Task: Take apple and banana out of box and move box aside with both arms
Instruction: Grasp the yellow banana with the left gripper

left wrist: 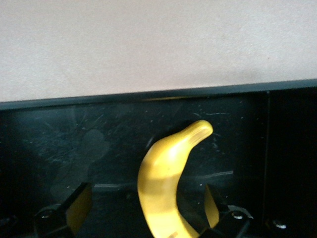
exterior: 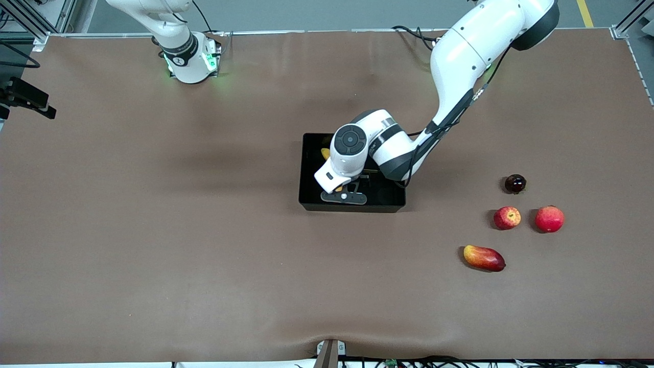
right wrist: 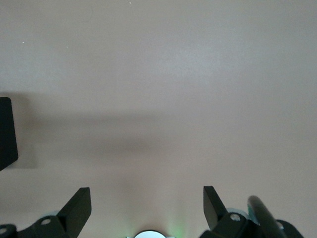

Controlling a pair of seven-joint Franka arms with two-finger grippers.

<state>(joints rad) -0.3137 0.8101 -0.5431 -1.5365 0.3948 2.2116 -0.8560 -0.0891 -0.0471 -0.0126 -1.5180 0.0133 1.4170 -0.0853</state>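
Apple (exterior: 507, 217) already out on the desk (exterior: 153, 230). Banana (left wrist: 166, 183) still in the box (exterior: 306, 174), between spread left fingers (left wrist: 77, 206), ungrasped. Right fingers (right wrist: 79, 208) spread, waiting over bare desk. Box not moved aside yet.

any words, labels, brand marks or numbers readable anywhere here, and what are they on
None can be read.
White right arm: a small dark mark on its grey-black joint band, too small to read.
Curved yellow banana, shallow black plastic box, small red apple and brown table cover: no text or sticker visible.
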